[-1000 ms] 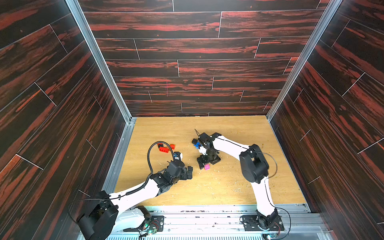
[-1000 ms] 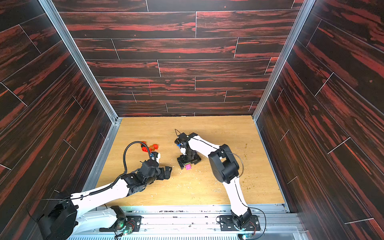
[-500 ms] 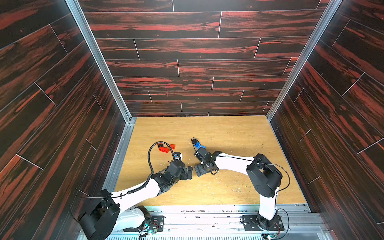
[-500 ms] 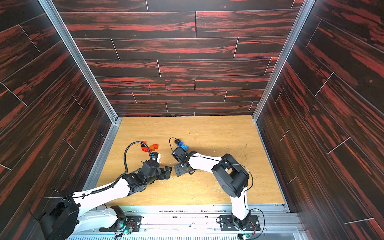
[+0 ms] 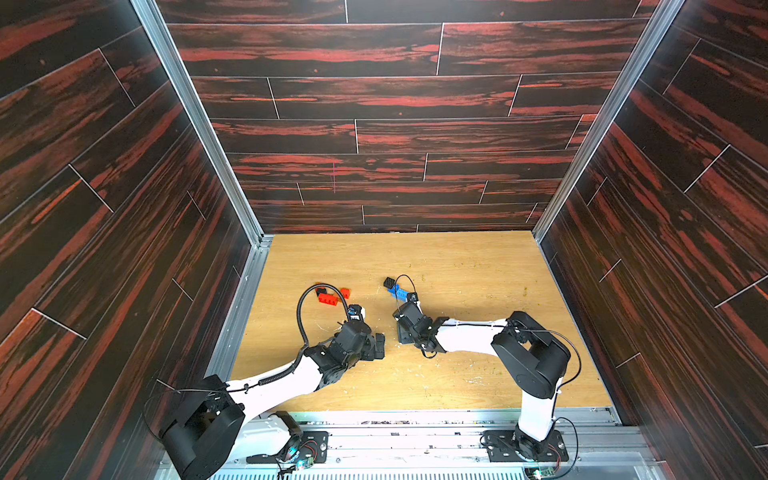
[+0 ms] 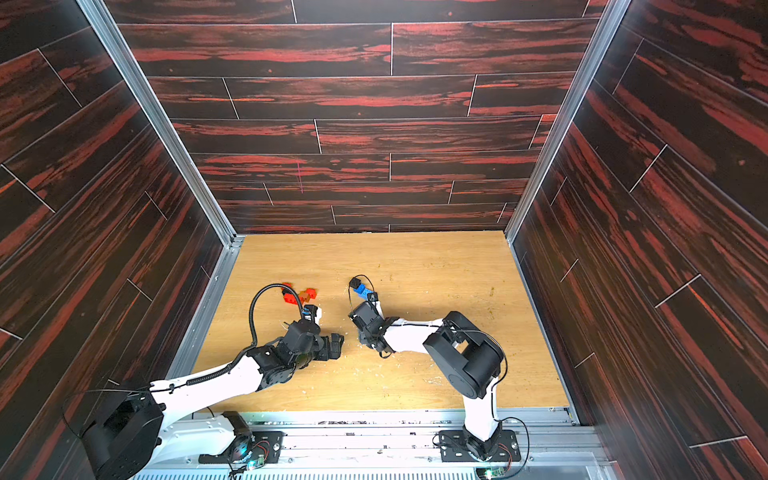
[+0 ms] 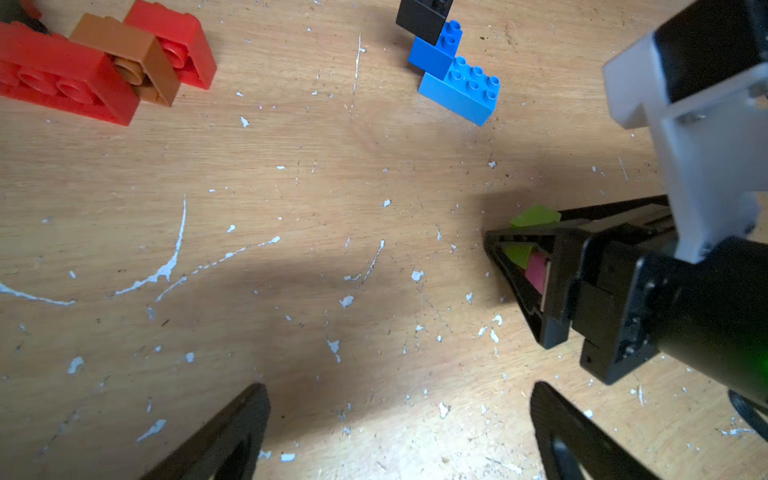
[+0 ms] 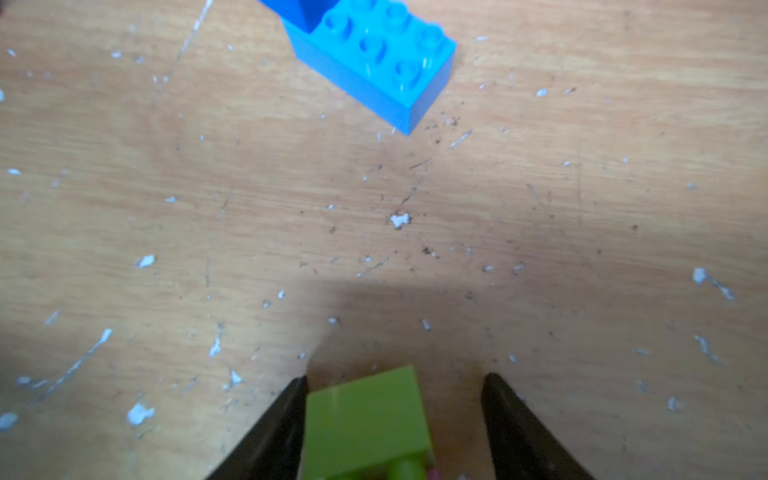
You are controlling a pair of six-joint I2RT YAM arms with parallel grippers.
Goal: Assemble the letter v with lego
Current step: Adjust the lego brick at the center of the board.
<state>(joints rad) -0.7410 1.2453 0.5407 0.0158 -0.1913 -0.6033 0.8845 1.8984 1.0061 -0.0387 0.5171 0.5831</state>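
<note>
Right end effector straddles one green brick, one pink brick.

Both top views: high up at the front edge, tilted down, far off, nearly the same whole bench in each. Left wrist camera: low, close to the bench, facing out past my left fingers toward the blue brick. Right wrist camera: closer still, shares that brick.
</note>
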